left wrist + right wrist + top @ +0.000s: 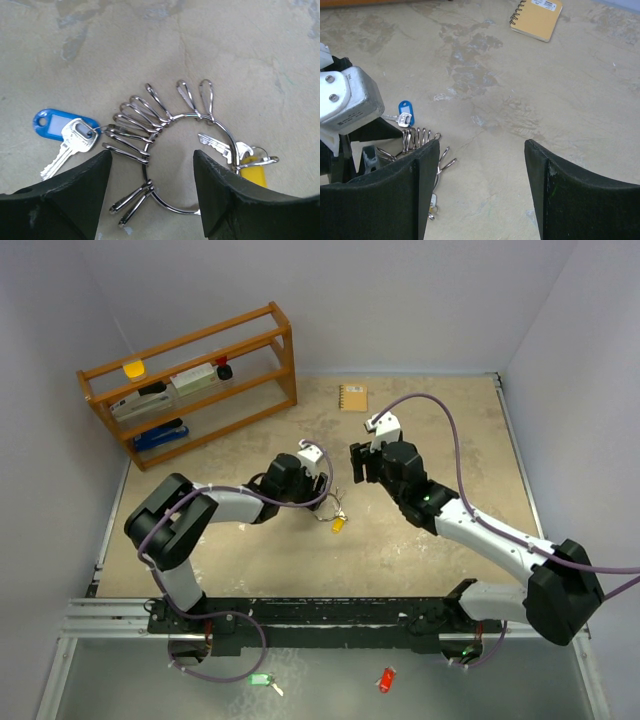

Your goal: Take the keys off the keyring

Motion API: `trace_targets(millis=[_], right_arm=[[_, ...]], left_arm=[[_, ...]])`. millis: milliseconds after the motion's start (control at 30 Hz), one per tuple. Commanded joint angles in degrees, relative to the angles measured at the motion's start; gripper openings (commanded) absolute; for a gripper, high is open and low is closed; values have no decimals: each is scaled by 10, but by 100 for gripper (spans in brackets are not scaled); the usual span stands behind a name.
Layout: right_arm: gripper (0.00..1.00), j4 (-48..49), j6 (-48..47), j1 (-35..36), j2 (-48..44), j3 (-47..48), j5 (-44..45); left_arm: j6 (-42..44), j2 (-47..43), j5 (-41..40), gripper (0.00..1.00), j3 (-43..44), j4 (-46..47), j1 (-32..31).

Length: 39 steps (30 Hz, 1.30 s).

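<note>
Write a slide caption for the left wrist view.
Open end effector straddling a keyring, blue-tagged key on one side, yellow-tagged key opposite.

Open tabletop [545,100] before the right hand [481,160]; part of the keyring [186,116] between fingers [70,195] of the left hand [151,159], keys outside them.

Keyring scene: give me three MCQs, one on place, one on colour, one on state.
1. Where on the table is the notebook? A near edge; B far side; C centre, under the keyring.
2. Colour of the tag left of the keyring in the left wrist view? A red; B green; C blue.
3. Right end effector? A open, holding nothing; B shut on the keyring; C shut, empty.
Answers: B, it lies flat at the far side; C, the tag has a blue body with a white label; A, bare table shows between its fingers.
</note>
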Motion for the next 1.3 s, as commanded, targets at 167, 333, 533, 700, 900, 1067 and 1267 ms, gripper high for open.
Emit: trace_targets(millis=[167, 333, 533, 700, 900, 1067, 1267], right_arm=[[72, 3, -11, 0, -20, 4, 26], [72, 2, -13, -1, -25, 0, 31], [72, 7, -13, 0, -28, -4, 36], [70, 1, -9, 0, -16, -2, 46], [67, -2, -6, 0, -15, -13, 50], [63, 0, -6, 0, -11, -21, 52], [63, 21, 6, 0, -4, -43, 29]], left_arm=[[-33, 54, -45, 46, 35, 16, 0], [-41, 77, -29, 25, 41, 19, -1], [-51, 76, -29, 0, 28, 30, -1], [-49, 48, -42, 0, 19, 39, -1], [-27, -13, -72, 0, 21, 37, -1], [2, -80, -93, 0, 43, 20, 0], [32, -138, -129, 0, 63, 15, -1]])
